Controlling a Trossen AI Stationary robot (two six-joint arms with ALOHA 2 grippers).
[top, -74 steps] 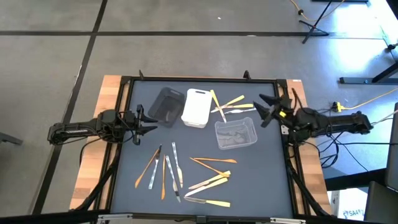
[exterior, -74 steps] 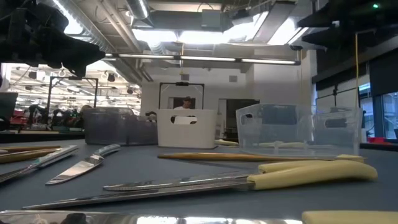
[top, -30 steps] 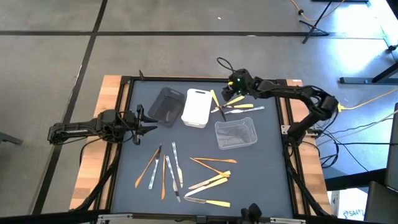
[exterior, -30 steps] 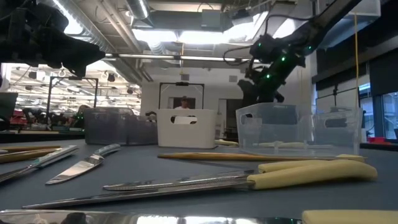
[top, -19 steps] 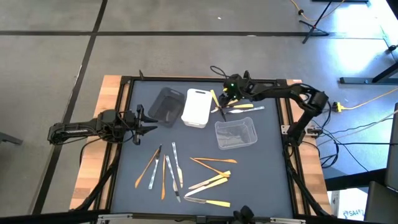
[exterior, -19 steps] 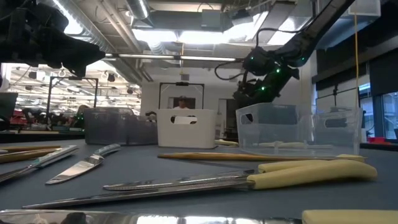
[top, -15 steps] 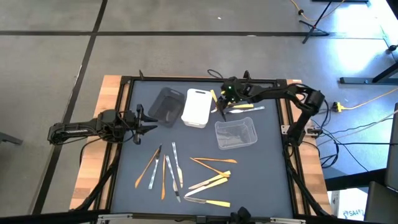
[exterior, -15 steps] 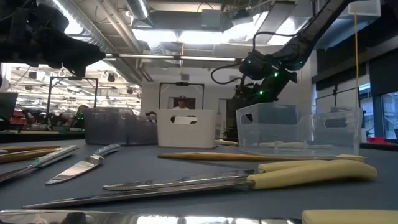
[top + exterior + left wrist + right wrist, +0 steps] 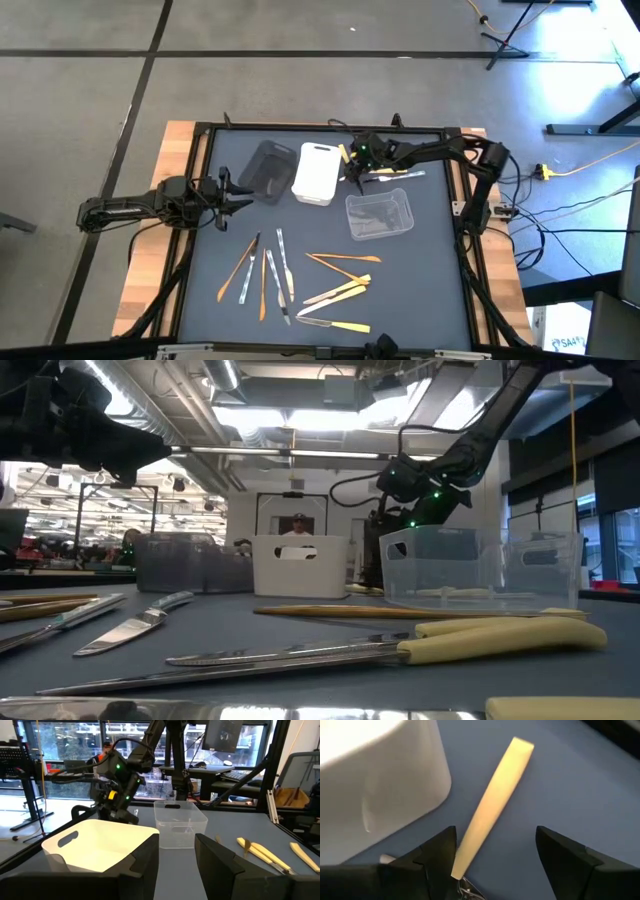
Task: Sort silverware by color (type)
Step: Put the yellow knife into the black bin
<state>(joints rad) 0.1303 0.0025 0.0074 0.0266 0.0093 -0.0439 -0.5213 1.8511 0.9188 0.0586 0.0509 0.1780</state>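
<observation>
My right gripper hangs open, slanting down, just beside the right wall of the white tray. In the right wrist view a pale yellow utensil handle lies flat on the mat between its two fingers; no touch shows. More silverware lies nearby, at the near middle and near left. My left gripper waits open at the table's left edge, holding nothing.
An empty clear tray stands just near of my right gripper. A black tray stands left of the white one. The dark mat's raised frame runs close behind the right arm.
My right gripper has sunk from above the right edge down and toward the white tray, tipping further downward, and now stands low over the pale yellow utensil beside it. Its fingers stay open. The silverware has not shifted.
</observation>
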